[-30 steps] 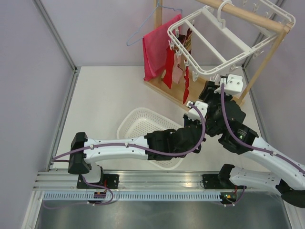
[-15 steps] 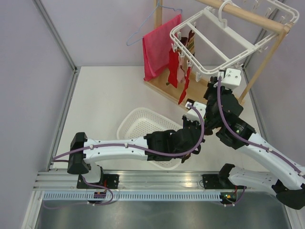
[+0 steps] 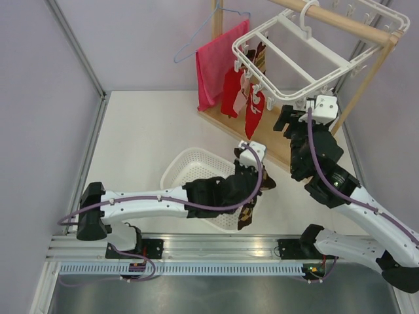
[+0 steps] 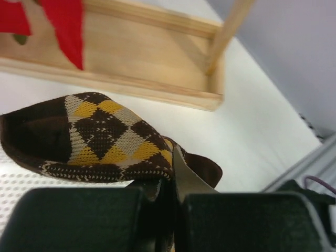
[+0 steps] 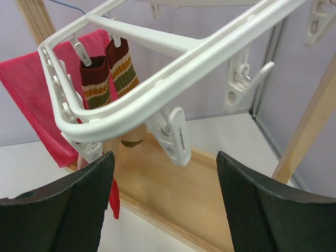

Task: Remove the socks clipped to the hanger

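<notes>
The white hanger (image 3: 308, 49) hangs from the wooden rail, and red socks (image 3: 229, 91), a pale pink sock (image 3: 242, 99) and striped socks (image 5: 97, 84) are clipped to it. My left gripper (image 3: 260, 183) is shut on a brown-orange argyle sock (image 4: 100, 134), which dangles free of the hanger beside the basket's right rim. In the left wrist view the jaws pinch the sock's edge. My right gripper (image 5: 165, 157) is open just under the hanger's (image 5: 157, 89) near corner. An empty white clip (image 5: 173, 134) hangs between its fingers, touching neither.
A white perforated basket (image 3: 190, 171) sits on the table left of the left gripper. The wooden stand's base (image 5: 173, 202) lies under the hanger. A red-pink towel (image 3: 213, 62) and a thin blue wire hanger (image 3: 196, 39) hang at the back.
My left gripper has pulled the argyle sock off the hanger, moving left and down. My right gripper closed at the clip, then opened wide. The hanger swung.
</notes>
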`<state>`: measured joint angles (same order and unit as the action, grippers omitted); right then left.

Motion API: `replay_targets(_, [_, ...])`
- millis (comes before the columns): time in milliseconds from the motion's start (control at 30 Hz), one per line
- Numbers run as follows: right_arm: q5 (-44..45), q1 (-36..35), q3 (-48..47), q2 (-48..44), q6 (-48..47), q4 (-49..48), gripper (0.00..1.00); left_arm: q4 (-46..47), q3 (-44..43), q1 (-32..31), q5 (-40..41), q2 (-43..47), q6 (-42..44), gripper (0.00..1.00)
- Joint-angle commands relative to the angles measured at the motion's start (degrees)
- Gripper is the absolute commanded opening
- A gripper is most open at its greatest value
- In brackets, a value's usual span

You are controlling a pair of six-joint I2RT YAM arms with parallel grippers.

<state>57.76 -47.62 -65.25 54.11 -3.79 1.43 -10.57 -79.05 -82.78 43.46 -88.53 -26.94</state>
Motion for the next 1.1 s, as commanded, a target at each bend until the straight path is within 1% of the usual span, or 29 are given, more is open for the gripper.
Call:
replay_targets(0, [-3.26,-0.02,1.88,-4.18,1.59,2.08,0.82,0.11,4.85,7.26,-5.13,6.69,-3.82,0.02])
replay_targets(100, [-4.84,0.07,3.72,-6.64,2.03,3.66,0.82,0.20,8.90,10.53,-7.24,8.90,-3.30,0.02])
replay_targets(200, [-6.16,-0.02,6.53,-8.75,2.39,4.45,0.82,1.42,13.29,17.45,-12.42,12.58,-3.38,0.02])
replay_targets(300, [-5.99,0.07,9.96,-10.16,3.61,5.51,0.82,3.35,17.78,21.51,-15.60,16.71,-2.42,0.02])
replay_targets(333, [-5.82,-0.02,10.93,-10.51,3.62,5.77,0.83,3.62,18.57,22.05,-15.86,18.90,-1.37,0.02])
replay_targets(533, [-3.79,0.15,20.86,-12.79,10.20,6.57,0.84,3.98,22.53,23.54,-16.74,24.19,3.20,0.02])
replay_targets(667, [-4.76,1.38,26.83,-16.74,15.38,6.83,0.86,3.01,25.77,26.09,-18.85,26.21,1.37,0.02])
replay_targets(767, [-6.51,2.87,31.05,-18.15,18.29,7.00,0.86,2.83,28.06,28.73,-23.67,26.92,-0.92,0.02])
replay_targets(1067, [-12.66,9.55,34.58,-16.40,21.90,6.92,0.87,2.92,30.61,29.43,-24.74,25.25,-1.71,0.02])
